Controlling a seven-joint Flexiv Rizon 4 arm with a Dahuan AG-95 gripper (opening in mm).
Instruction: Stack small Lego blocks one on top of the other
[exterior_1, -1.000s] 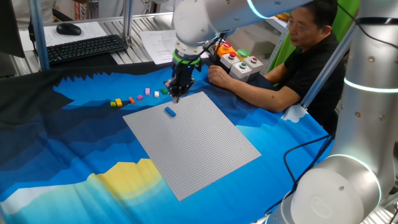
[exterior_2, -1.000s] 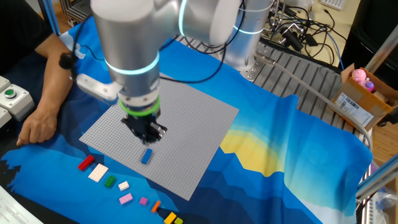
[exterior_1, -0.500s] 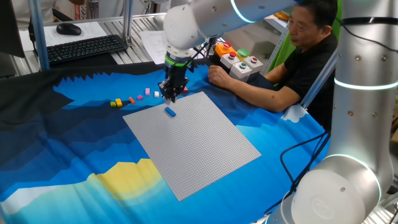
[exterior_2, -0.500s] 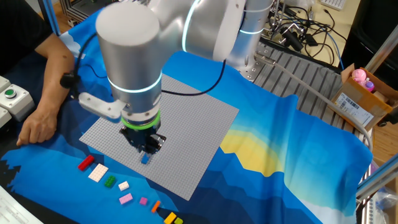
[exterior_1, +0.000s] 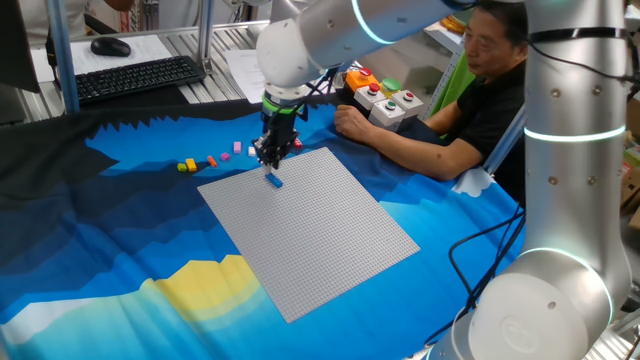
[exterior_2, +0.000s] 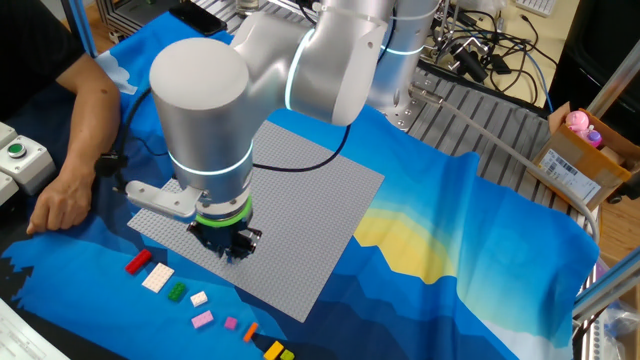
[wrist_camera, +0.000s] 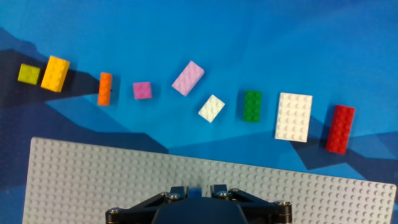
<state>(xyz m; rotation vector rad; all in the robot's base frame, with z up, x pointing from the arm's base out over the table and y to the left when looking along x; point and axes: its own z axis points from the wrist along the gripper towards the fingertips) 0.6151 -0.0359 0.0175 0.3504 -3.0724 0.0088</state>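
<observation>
The gripper (wrist_camera: 193, 190) points straight down over the near edge of the grey studded baseplate (wrist_camera: 93, 180), its fingers set narrowly apart on either side of a blue Lego brick (exterior_1: 273, 180) that lies on the plate; whether they actually pinch it cannot be told. Just beyond that edge of the baseplate, on the blue cloth (wrist_camera: 249, 37), a row runs: lime brick (wrist_camera: 28, 73), yellow (wrist_camera: 55, 73), orange (wrist_camera: 104, 88), small pink (wrist_camera: 142, 91), lilac (wrist_camera: 188, 78), small white (wrist_camera: 211, 108), green (wrist_camera: 252, 106), large white (wrist_camera: 294, 117), red (wrist_camera: 339, 129).

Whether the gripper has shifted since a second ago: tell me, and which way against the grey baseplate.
Yes. The gripper has come down and leftward in one fixed view, from higher above the grey baseplate onto the blue brick.
</observation>
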